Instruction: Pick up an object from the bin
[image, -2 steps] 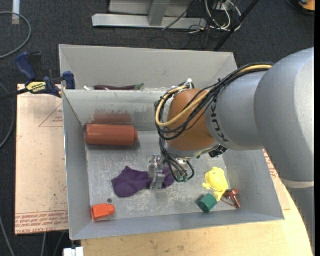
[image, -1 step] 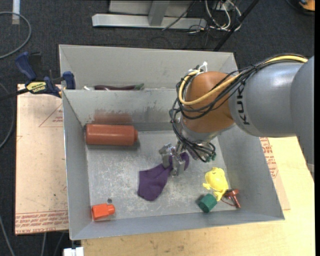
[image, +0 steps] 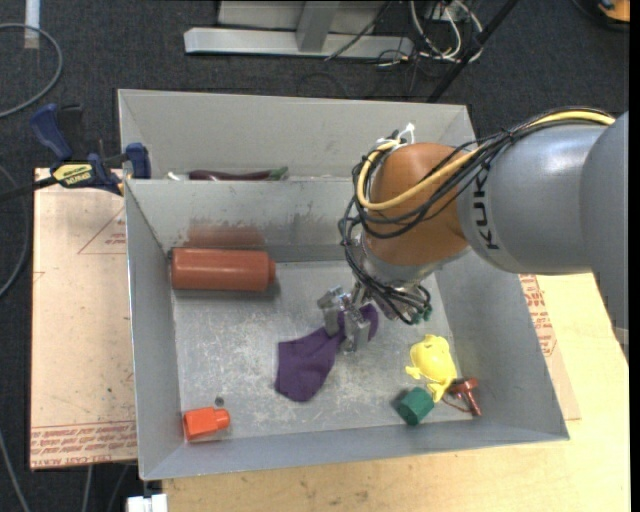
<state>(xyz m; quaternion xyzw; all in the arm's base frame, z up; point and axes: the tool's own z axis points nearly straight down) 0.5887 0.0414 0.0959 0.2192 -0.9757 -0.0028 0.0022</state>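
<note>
My gripper (image: 345, 322) hangs over the middle of the bin, under the orange wrist cover. Its metal fingers (image: 331, 303) reach down to the upper right end of a purple cloth (image: 305, 365), and a bit of purple shows between them. The cloth spreads down and left across the bin floor. To the right lie a yellow toy (image: 430, 360), a small green block (image: 412, 406) and a brown-red piece (image: 464, 394).
A brown-red cylinder (image: 222, 269) lies against the back wall at the left. A small orange block (image: 206, 423) sits in the front left corner. The arm and its cables come in from the right, above the bin's right half.
</note>
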